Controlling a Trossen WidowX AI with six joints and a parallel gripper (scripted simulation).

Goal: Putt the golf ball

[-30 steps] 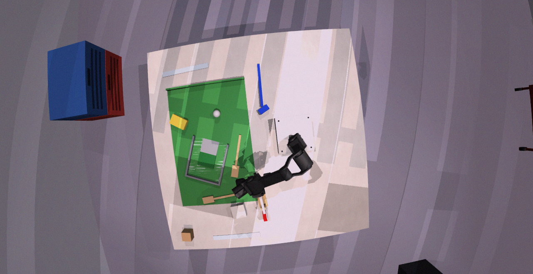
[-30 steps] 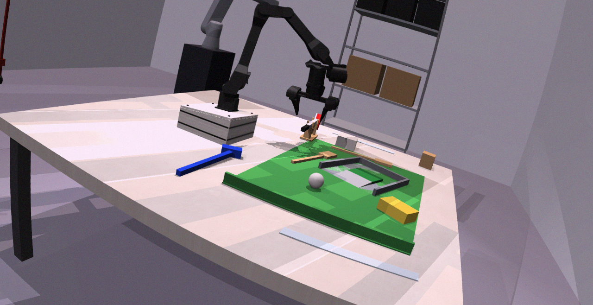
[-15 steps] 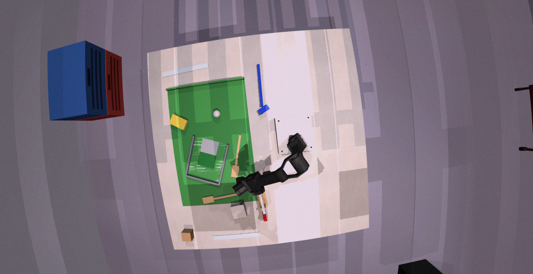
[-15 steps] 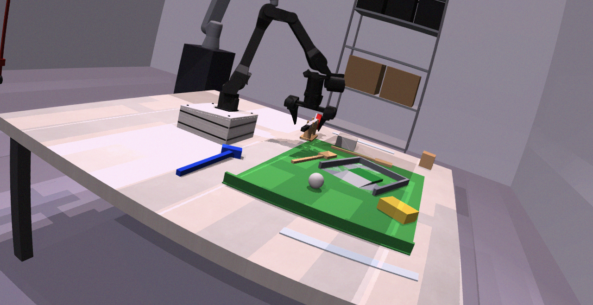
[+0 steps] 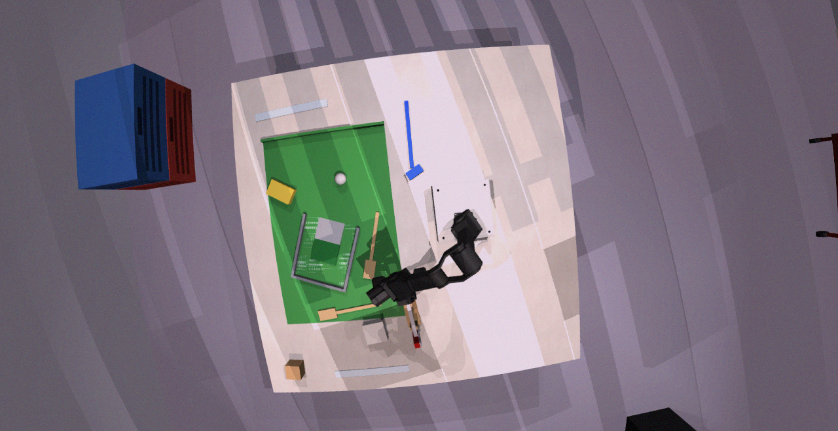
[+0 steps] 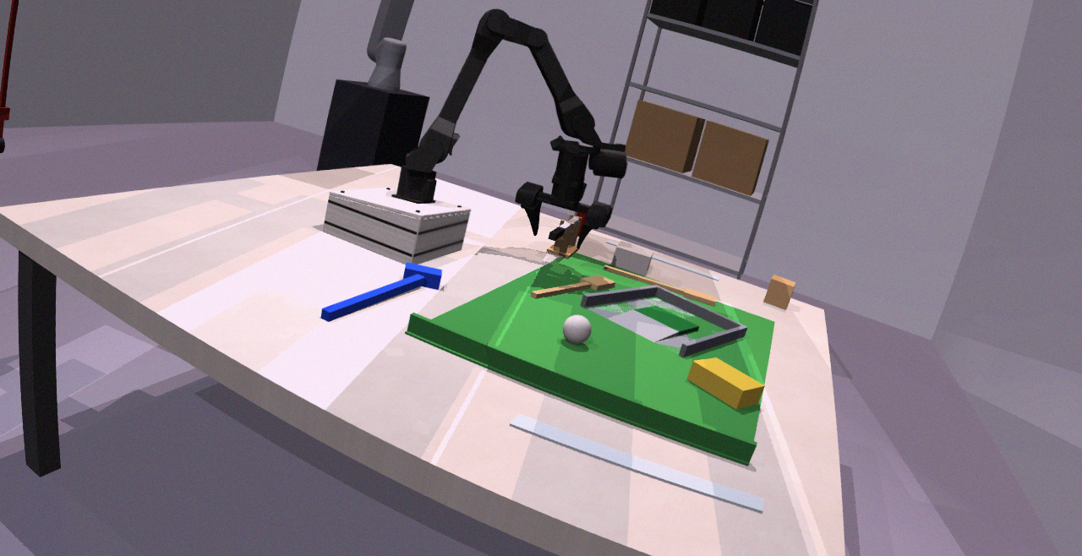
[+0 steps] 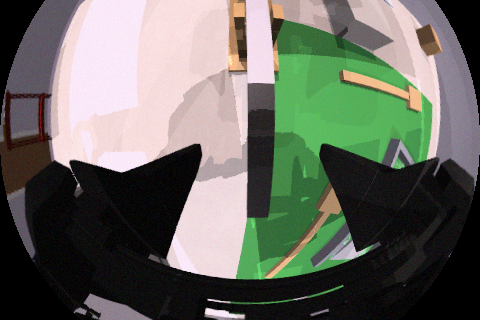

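Note:
The red putter, with a red head (image 5: 417, 344) (image 6: 581, 223), a pale shaft (image 7: 260, 40) and a black grip (image 7: 261, 160), lies tilted on a wooden stand (image 6: 562, 252) (image 7: 237, 62). My gripper (image 6: 559, 237) (image 7: 263, 150) points down, open, with its fingers on either side of the black grip and nothing clamped. In the top view the arm hides the fingertips. The white golf ball (image 5: 340, 178) (image 6: 576, 329) rests on the green mat (image 5: 304, 158) (image 6: 521, 333). The grey ramp (image 5: 329, 230) leads to the dark green raised square (image 5: 325, 252) (image 6: 665, 318) inside a grey border (image 5: 297, 246).
Two wooden mallets (image 5: 368, 268) (image 5: 327, 313) lie on the mat near the arm. A yellow block (image 5: 281, 191) (image 6: 724, 383) is at the mat's side. A blue mallet (image 5: 408, 135) (image 6: 374, 297) lies off the mat. A wooden block (image 5: 294, 369) (image 6: 778, 291) stands at a table corner.

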